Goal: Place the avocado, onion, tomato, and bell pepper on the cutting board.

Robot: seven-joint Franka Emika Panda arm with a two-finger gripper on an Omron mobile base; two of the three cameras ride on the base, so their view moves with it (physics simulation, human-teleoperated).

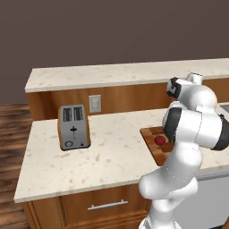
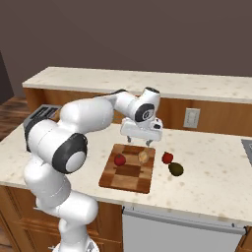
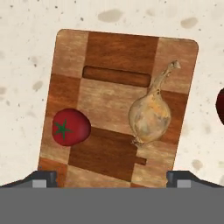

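Seeing the onion [image 3: 150, 116] lying on the cutting board [image 3: 118, 52] beside the tomato [image 3: 71, 127] | our end effector [image 2: 141, 143] hovers above, jaws spread, holding nothing | avocado [image 2: 175, 169] and a second red item [image 2: 168, 157] sit on the tabletop [image 2: 206, 162] just beside the board | toaster [image 1: 74, 127] well apart

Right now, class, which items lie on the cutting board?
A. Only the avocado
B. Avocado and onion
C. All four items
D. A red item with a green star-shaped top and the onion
D: the hand view shows the red item and the onion on the cutting board; the avocado lies on the counter beside it.
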